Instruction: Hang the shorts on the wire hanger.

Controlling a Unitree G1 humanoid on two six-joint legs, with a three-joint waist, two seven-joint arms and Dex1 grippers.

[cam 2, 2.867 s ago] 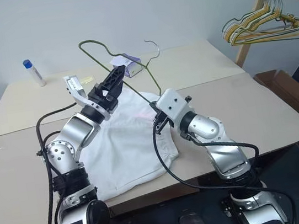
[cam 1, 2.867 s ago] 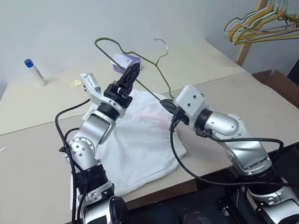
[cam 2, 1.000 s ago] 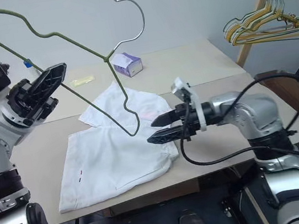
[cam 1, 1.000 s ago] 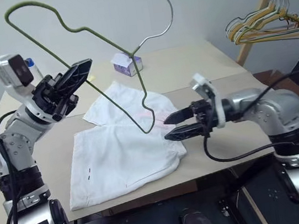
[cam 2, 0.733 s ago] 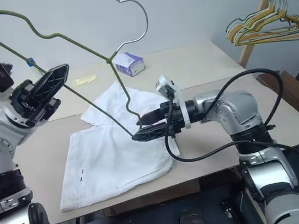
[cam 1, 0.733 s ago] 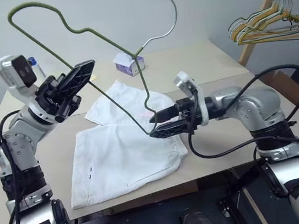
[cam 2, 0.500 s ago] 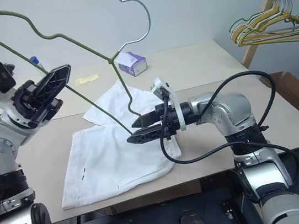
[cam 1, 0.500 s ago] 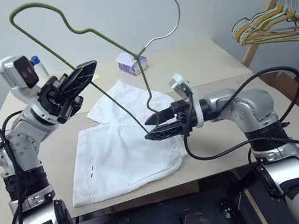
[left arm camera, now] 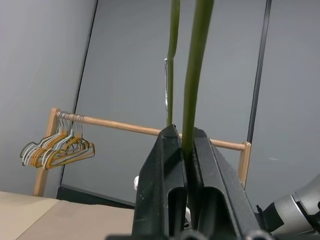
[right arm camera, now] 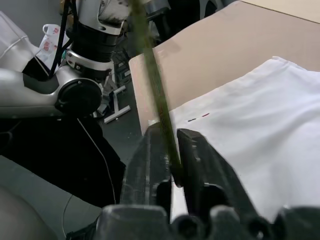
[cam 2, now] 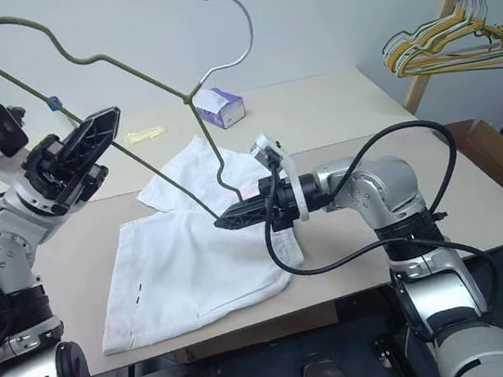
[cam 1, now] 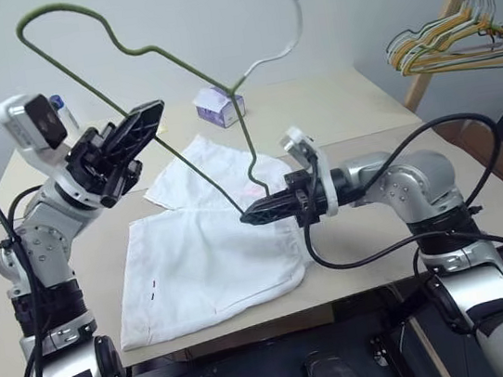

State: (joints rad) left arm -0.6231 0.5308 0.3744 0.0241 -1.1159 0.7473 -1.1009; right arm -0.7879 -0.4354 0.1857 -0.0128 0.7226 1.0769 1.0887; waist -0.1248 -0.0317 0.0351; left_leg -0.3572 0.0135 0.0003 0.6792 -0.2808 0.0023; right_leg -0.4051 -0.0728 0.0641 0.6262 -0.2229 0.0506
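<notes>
You have the wire hanger [cam 1: 172, 87] pinched in both grippers, left gripper [cam 1: 144, 121] and right gripper [cam 1: 250, 214], raised over the table [cam 1: 390, 103]. The shorts [cam 1: 210, 260] lie flat there, not yet hung.

The wire hanger [cam 1: 193, 156] is olive green along its frame, with a pale silvery hook; the shorts [cam 1: 208, 249] are white, with a faint pink print near the middle and a small dark mark toward one hem; the table [cam 1: 353, 109] is plain beige. The left gripper [cam 1: 150, 118] and right gripper [cam 1: 248, 214] have black fingers on silver-grey arms with white wrist housings; the tissue box [cam 1: 220, 109] is purple and white, and the bunch of hangers [cam 1: 450, 37] mixes yellow, green and white on a light wooden rail [cam 1: 450, 1] against a grey wall.
</notes>
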